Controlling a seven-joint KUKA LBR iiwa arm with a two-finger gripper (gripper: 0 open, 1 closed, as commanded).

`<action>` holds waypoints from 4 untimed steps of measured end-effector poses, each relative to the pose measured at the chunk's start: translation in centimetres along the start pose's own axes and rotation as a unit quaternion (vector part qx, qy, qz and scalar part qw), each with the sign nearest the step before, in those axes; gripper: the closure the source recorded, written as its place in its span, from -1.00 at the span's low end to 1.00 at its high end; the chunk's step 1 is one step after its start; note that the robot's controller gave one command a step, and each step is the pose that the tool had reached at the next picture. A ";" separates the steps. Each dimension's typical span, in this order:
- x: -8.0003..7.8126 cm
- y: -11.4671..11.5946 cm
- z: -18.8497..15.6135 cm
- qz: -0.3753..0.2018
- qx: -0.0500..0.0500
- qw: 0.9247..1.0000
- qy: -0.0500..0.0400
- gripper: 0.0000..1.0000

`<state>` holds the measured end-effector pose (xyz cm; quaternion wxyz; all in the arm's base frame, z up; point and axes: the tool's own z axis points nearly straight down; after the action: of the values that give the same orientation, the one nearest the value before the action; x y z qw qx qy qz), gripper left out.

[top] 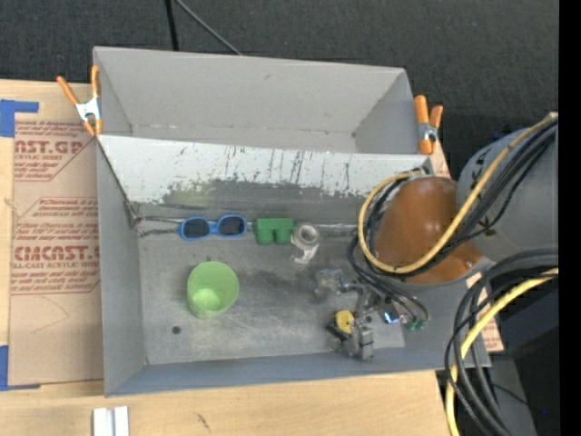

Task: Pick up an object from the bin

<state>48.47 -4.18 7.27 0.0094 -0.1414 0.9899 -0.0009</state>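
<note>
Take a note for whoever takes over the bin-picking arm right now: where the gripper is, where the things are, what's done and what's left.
Gripper: down low in the bin, below and to the right of the middle of the view, right beside a small yellow thing. Whether it has hold of it cannot be told.
Along the back wall, left to right: blue sunglasses, green block, small white piece.
Green cup: on the floor at the left, apart from the rest.
Done: the arm is down in the bin.
Left: grip one thing and lift it out.
</note>
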 end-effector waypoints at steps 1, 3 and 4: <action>0.6 0.0 0.3 0.002 -0.003 1.000 0.010 1.00; -2.2 -0.1 -8.7 -0.040 -0.001 0.999 0.005 -1.00; 0.4 -1.8 0.2 -0.065 0.000 0.998 -0.002 -1.00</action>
<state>48.54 -6.00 7.11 0.0116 -0.2057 0.9786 -0.0015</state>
